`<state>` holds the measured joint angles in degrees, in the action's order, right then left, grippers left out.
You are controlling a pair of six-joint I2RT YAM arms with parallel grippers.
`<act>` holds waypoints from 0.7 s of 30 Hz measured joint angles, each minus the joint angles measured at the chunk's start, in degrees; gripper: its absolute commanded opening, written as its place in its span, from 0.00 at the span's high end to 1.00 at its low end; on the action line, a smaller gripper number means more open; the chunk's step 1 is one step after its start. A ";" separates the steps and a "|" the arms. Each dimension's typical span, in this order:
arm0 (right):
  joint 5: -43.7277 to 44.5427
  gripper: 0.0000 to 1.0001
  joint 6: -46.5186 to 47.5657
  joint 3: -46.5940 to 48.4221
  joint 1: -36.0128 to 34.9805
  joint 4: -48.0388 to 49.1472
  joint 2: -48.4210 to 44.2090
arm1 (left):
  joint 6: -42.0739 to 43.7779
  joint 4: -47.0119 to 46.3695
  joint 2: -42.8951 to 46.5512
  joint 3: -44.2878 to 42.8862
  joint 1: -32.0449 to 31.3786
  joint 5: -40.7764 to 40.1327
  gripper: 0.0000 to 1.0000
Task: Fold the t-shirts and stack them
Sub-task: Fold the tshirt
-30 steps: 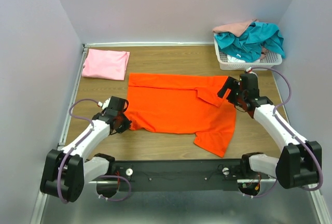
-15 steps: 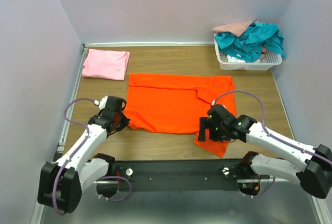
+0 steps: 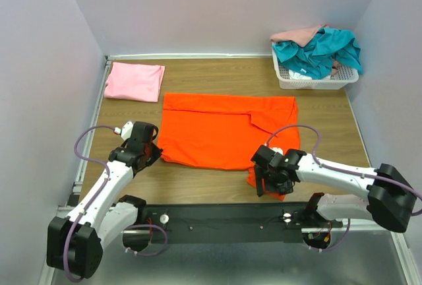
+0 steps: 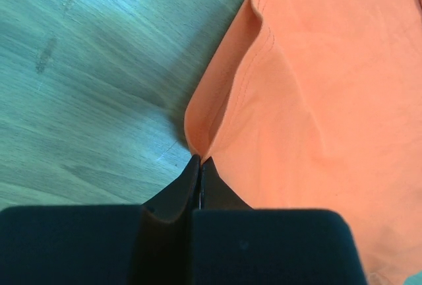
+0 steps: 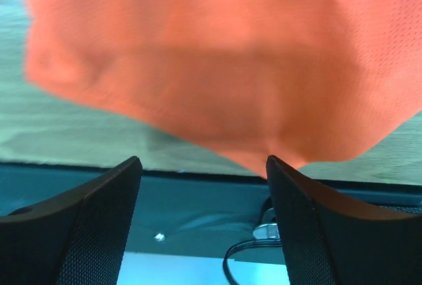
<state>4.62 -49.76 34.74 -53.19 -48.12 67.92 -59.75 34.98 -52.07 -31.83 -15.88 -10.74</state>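
Orange t-shirt (image 3: 224, 133) lies spread flat on the worktop (image 3: 217, 77). Left pincer (image 4: 199, 166) is clenched on its near left edge. Right pincer (image 5: 204, 163) is released, jaws wide apart at the near right corner, cloth not gripped. Pink t-shirt (image 3: 135, 80) lies folded at far left.

I see a wood-grain desk (image 3: 217, 77), a white plastic mesh basket (image 3: 313, 83) in its far right corner, pale lilac walls (image 3: 198, 8) closing three sides, a black mounting bar (image 3: 224, 216) along the near edge
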 measured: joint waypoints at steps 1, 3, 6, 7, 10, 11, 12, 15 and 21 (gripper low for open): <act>0.26 0.25 -0.07 0.00 0.00 0.00 1.11 | -0.07 0.13 0.00 -0.04 0.00 -0.04 1.00; 1.05 0.30 -0.55 -0.07 0.00 0.07 3.10 | -0.13 0.33 0.00 -0.11 0.00 -0.09 1.00; 1.40 0.43 -0.92 -0.04 0.00 0.07 4.31 | -0.15 0.46 0.00 -0.11 0.00 -0.15 1.00; 1.40 0.46 -1.18 0.02 -0.02 0.07 4.50 | -0.17 0.48 0.02 -0.11 0.00 -0.13 1.00; 1.33 0.69 -1.42 0.63 0.00 0.07 5.68 | -0.33 0.55 0.09 -0.11 0.00 -0.15 1.00; 1.36 0.81 -1.66 0.96 0.00 0.09 6.16 | -0.35 0.57 0.15 -0.11 0.00 -0.17 1.00; 1.40 0.89 -1.53 1.16 0.00 0.07 6.47 | -0.37 0.57 0.22 -0.11 0.00 -0.20 1.00; 1.95 1.00 -2.27 1.27 0.00 -0.15 6.56 | -0.66 0.66 0.24 -0.11 0.00 -0.35 1.00; 5.40 1.00 -4.24 1.36 -0.13 -0.57 5.55 | -0.96 1.11 0.22 -0.85 0.00 -0.90 1.00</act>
<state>10.02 -54.00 36.10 -53.32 -48.69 73.47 -60.71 36.10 -51.86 -32.69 -15.88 -11.64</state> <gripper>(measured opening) 0.011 0.010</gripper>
